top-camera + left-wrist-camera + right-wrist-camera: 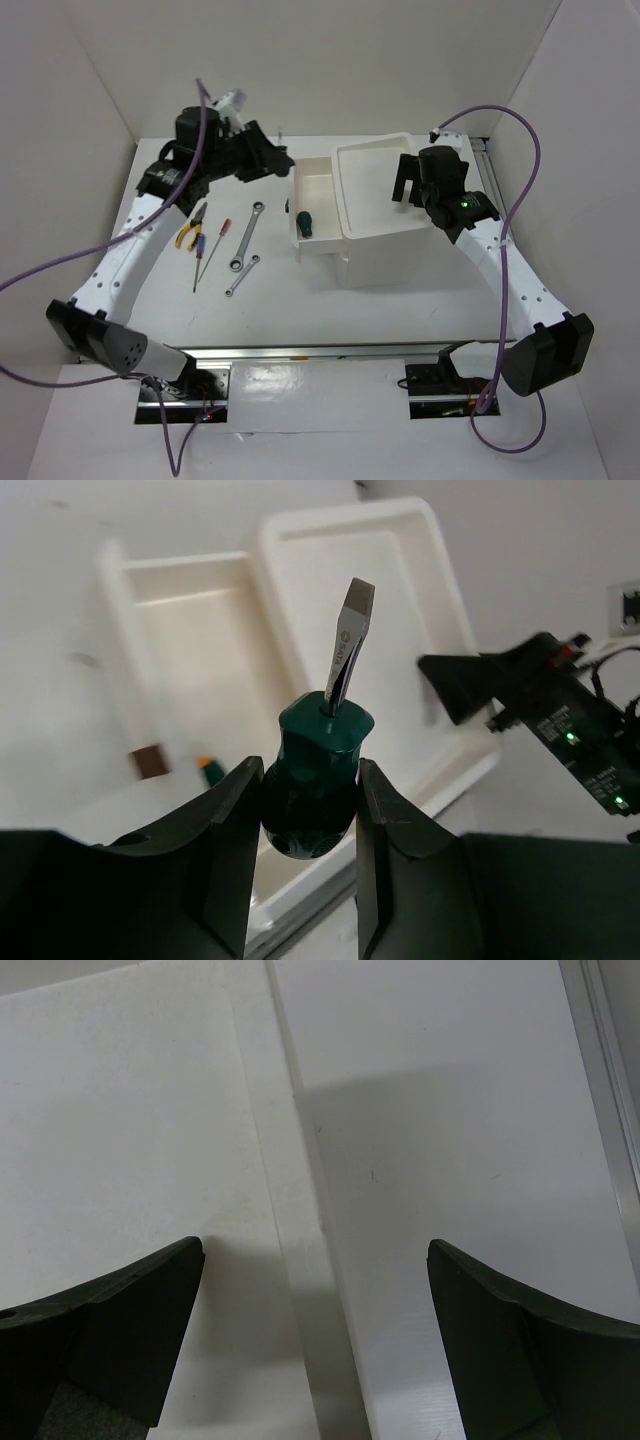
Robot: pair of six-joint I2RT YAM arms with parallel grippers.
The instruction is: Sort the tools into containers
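Observation:
My left gripper (281,160) (308,780) is shut on a stubby green-handled screwdriver (312,798), its flat blade pointing up, held just left of the open drawer (316,190). Another green-handled screwdriver (304,222) lies in that drawer and also shows in the left wrist view (211,771). My right gripper (408,182) (315,1345) is open and empty above the top tray (372,152) of the white box unit. Yellow-handled pliers (191,229), a red-handled screwdriver (222,238), another thin screwdriver (198,266), a long wrench (248,235) and a short wrench (241,276) lie on the table left of the box.
The white box unit stands in the middle right of the table (300,310). White walls close in the back and both sides. A metal rail (486,165) runs along the table's right edge. The tray's rim (290,1190) runs between my right fingers.

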